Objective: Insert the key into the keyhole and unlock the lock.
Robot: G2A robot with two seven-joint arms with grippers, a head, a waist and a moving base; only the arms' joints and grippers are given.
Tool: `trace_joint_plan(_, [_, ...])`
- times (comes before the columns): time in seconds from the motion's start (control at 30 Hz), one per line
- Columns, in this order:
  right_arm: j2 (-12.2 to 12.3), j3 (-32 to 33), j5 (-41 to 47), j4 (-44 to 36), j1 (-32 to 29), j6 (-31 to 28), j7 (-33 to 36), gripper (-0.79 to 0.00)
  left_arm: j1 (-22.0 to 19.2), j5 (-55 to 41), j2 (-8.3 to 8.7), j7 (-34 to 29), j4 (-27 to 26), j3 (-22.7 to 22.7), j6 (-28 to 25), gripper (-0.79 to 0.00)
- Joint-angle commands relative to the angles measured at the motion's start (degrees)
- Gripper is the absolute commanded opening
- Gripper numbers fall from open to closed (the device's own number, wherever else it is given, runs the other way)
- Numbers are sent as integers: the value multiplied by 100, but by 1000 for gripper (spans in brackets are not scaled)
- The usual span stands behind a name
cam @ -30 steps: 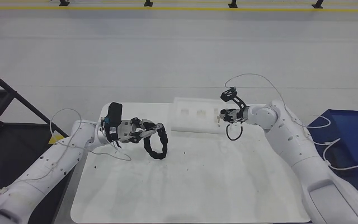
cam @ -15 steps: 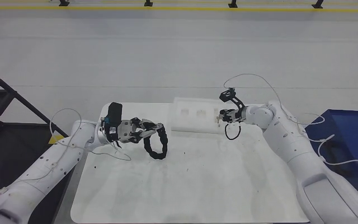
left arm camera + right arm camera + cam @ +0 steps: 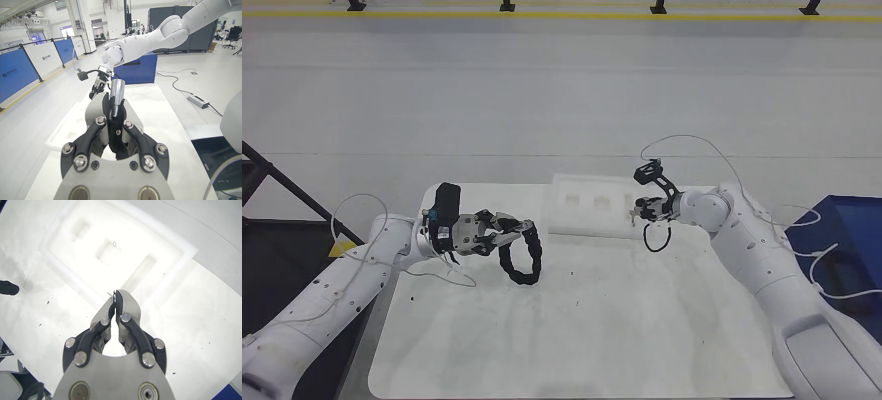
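Slightly, over the last second, the right gripper (image 3: 638,208) had drawn in toward the middle of the table (image 3: 592,330), while the left arm had not stirred. The left gripper (image 3: 113,107) was pinching the lock (image 3: 117,91) by the black sleeve just below its chrome barrel, holding it aloft with the barrel aimed across at the other arm. This was judged a presenting hold, so the key could come straight in. The keyhole itself could not be made out on the barrel's far end. The lock's black cable hung in a loop under that gripper, over the table.

The right gripper's jaws were pressed together on a small metal sliver at their very tips, taken to be the key (image 3: 109,293), gripped far out so its blade stayed free. It hovered over the near rim of the white foam tray (image 3: 186,251), well apart from the lock.

Between the two grippers lay the foam tray, with open air above it — room enough for a level approach. The tray's raised rim and the dangling cable loop were the edges to stay above.
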Motion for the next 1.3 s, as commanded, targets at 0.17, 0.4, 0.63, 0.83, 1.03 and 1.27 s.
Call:
trace_joint_plan(0.17, [46, 102, -60, -165, -94, 83, 30, -785, 0, 0, 0, 0, 0, 0, 0, -785])
trace_joint_plan(0.4, [104, 194, -204, -429, -207, 261, 157, -785, 0, 0, 0, 0, 0, 0, 0, -785])
trace_joint_plan(0.63, [113, 249, -194, -423, -286, 328, 225, -785, 0, 0, 0, 0, 0, 0, 0, -785])
trace_joint_plan(0.83, [50, 200, -160, -240, -242, 384, 231, -785, 0, 0, 0, 0, 0, 0, 0, -785])
trace_joint_plan(1.03, [-24, 128, -161, -35, -185, 367, 188, -785, 0, 0, 0, 0, 0, 0, 0, -785])
trace_joint_plan(1.27, [-107, 69, -166, 212, -89, 383, 131, -785, 0, 0, 0, 0, 0, 0, 0, -785])
